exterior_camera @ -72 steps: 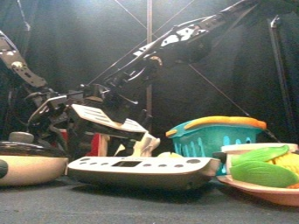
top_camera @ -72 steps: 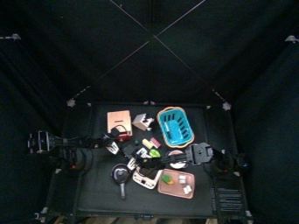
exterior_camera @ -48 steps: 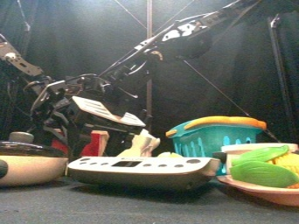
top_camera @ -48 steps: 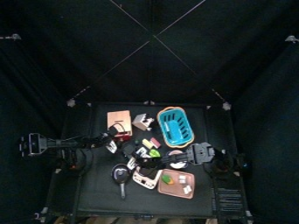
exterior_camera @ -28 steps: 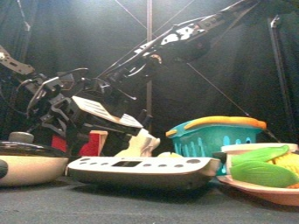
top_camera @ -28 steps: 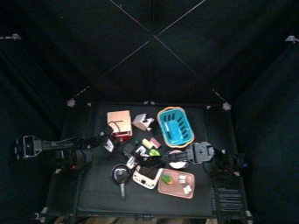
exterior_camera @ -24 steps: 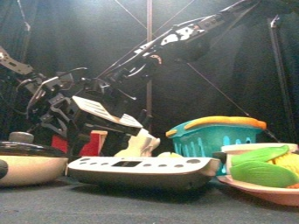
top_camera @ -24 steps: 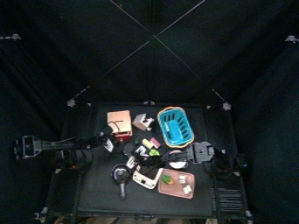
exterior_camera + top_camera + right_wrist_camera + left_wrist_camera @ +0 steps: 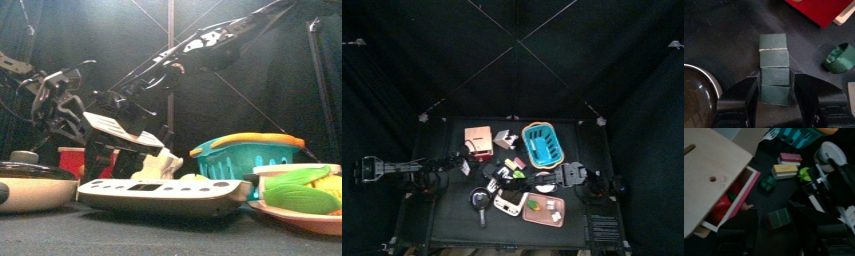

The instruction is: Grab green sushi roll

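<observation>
The green sushi roll [image 9: 839, 56], a dark green ring, lies on the table just beside my right gripper [image 9: 776, 82]. That gripper is closed on a strip of dark green blocks [image 9: 774, 62]. In the top view the right gripper [image 9: 563, 178] is near the table's middle. My left gripper [image 9: 777, 223] is open and empty, held high at the table's left edge [image 9: 452, 163], over a dark green square block [image 9: 779, 218].
A blue basket [image 9: 543, 143] stands at the back right and a wooden box [image 9: 477, 137] with a red inside at the back left. A pan [image 9: 34, 185], a scale [image 9: 160, 195] and a pink plate [image 9: 543, 208] line the front edge.
My left arm has risen away from the things. The right arm has not moved.
</observation>
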